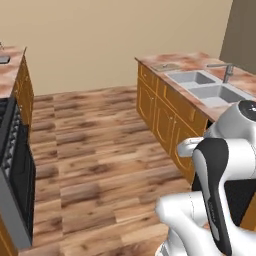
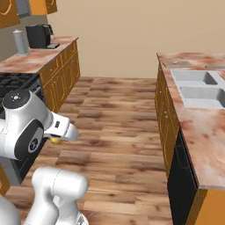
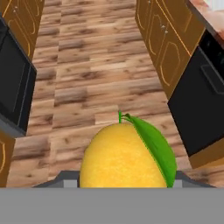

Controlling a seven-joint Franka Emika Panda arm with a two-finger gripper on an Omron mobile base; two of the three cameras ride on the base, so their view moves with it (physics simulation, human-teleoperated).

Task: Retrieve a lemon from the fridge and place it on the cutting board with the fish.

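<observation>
The lemon (image 3: 124, 155), yellow with a green leaf, looms large at the bottom of the hand view, and my gripper (image 3: 123, 183) is shut on it, a grey finger edge showing on each side. In the right base view a sliver of the lemon (image 2: 56, 140) peeks out under my white wrist, above the wooden floor of the aisle. A flat tan board, apparently the cutting board (image 1: 165, 66) (image 2: 177, 64), lies on the island counter beyond the sink. The fish is too small to make out. The fridge is out of view.
The island counter with a double sink (image 1: 210, 86) (image 2: 198, 88) runs along the right, with a black appliance panel (image 3: 199, 100) in its front. A black stove (image 1: 15, 165) and a counter with a coffee machine (image 2: 38, 36) line the left. Wooden floor (image 1: 100, 145) lies between.
</observation>
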